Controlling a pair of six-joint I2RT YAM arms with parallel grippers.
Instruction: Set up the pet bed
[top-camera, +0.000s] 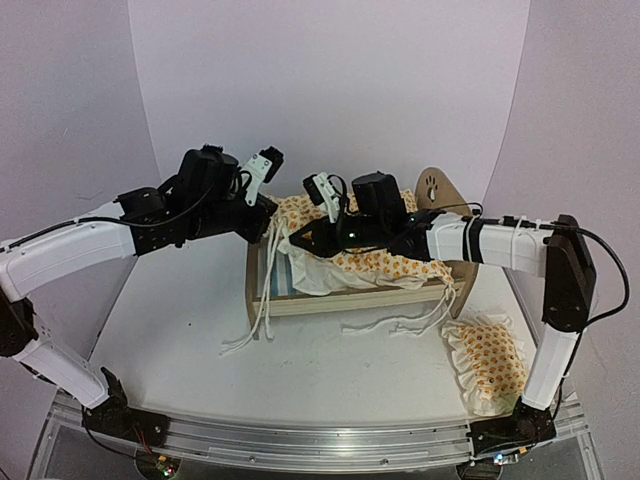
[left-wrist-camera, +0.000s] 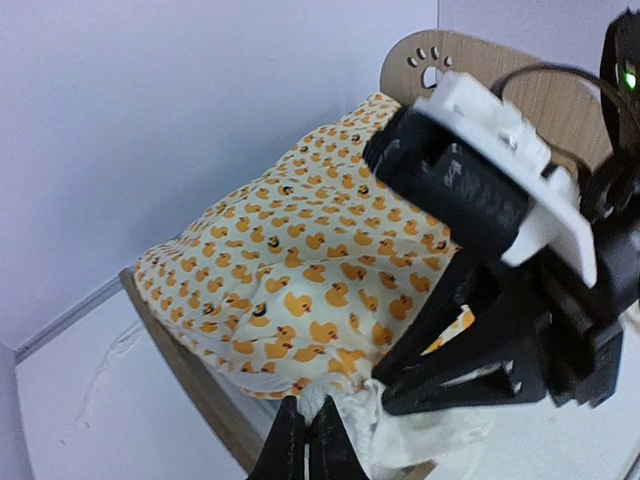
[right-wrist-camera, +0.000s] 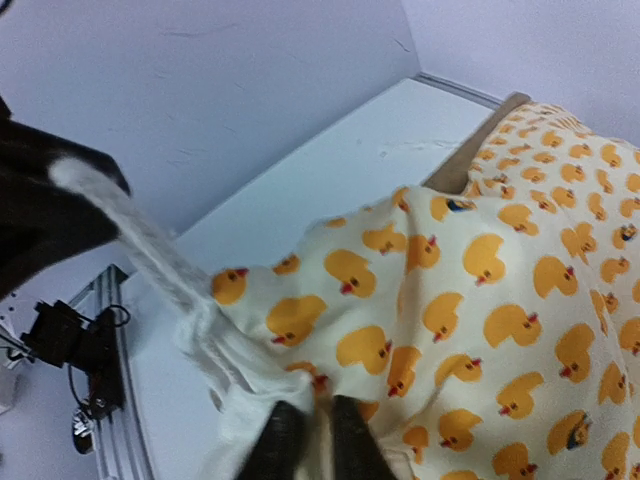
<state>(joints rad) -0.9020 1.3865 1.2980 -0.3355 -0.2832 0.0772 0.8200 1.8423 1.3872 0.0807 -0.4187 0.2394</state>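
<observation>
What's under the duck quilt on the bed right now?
The blue-and-white striped mattress shows at the left end, inside the wooden bed frame. The duck-print quilt covers the rest, so anything else under it is hidden.

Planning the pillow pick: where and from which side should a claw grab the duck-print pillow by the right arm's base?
Probably take the pillow by the white ruffle on its edge facing the pet bed, coming straight down. It lies flat on the table, so the thin frill looks easiest to pinch.
</observation>
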